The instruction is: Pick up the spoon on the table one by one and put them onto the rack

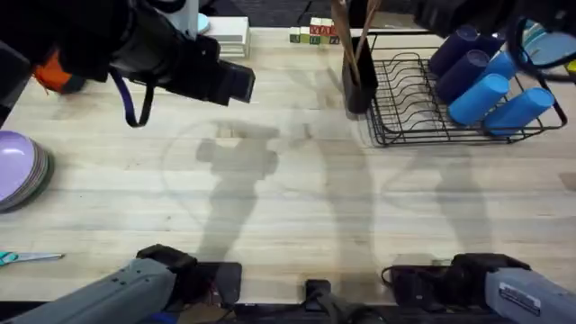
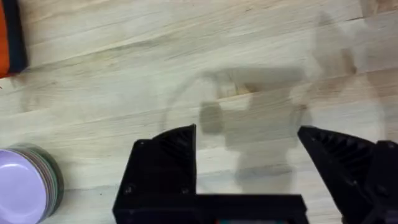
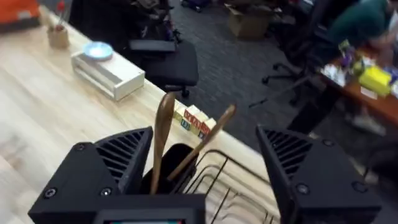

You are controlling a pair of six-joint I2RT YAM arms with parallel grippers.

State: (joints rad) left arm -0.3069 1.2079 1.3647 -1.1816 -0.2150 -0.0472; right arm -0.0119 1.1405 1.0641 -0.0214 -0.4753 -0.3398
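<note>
My right claw (image 3: 202,180) is wide open and holds nothing. It is held high above the table, pointing almost level, not right over the black caddy (image 3: 168,168). Both spoons stand in that caddy with their handles sticking up. The darker spoon (image 3: 163,134) stands almost straight. The lighter spoon (image 3: 205,146) leans across it to the right. From above I can see their handles poking up at the far left corner of the rack.

My left claw (image 2: 245,165) is wide open too, with nothing in it. It hovers over the bare bench (image 1: 297,180), on the left side and well apart from the rack.

I see no spoon lying on the bench. So I think the job is done: both spoons are in the rack. All that is left is to pull my arms back.

Blue cups (image 1: 490,76) lie in the rack on the right, and purple plates (image 1: 20,166) sit at the left edge.
</note>
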